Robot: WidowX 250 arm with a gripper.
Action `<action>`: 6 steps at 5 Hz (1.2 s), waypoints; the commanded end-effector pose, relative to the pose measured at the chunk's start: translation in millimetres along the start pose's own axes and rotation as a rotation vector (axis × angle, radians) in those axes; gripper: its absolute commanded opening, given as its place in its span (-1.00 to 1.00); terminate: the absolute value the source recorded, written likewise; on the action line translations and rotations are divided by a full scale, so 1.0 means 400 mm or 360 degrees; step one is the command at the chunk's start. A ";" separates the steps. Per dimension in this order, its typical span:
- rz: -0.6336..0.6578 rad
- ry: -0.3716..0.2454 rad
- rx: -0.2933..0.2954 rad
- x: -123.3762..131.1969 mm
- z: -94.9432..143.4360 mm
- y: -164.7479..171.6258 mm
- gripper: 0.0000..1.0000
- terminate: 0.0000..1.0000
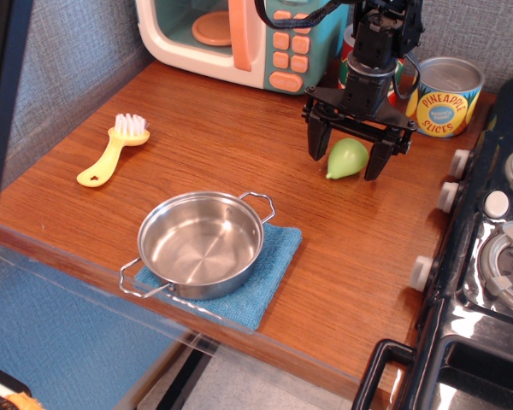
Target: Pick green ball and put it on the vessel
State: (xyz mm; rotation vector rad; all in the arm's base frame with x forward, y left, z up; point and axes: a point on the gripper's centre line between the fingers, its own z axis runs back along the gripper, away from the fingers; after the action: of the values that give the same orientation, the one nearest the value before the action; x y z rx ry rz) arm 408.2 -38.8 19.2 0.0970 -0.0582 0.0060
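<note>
Here, green ball (346,158) between spread jaws, vessel (200,243) well apart.

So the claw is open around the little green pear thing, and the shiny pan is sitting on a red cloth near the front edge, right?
Not quite. In the observation.image view the cloth under the steel pan is blue, not red. The rest holds: the gripper is open with its fingers either side of the green ball, and the pan sits near the counter's front edge.
</note>
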 end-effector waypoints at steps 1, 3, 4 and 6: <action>0.0048 -0.0065 -0.0004 0.028 0.027 0.014 -1.00 -1.00; 0.0073 -0.0136 -0.0102 0.042 0.091 0.029 -1.00 -1.00; 0.0116 -0.0322 -0.0172 0.044 0.214 0.073 -1.00 -1.00; 0.0351 -0.0374 -0.0111 -0.127 0.287 0.279 -1.00 -1.00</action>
State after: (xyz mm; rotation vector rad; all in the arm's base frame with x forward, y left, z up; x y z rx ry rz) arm 343.7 71.1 121.2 0.0205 -0.2405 0.2366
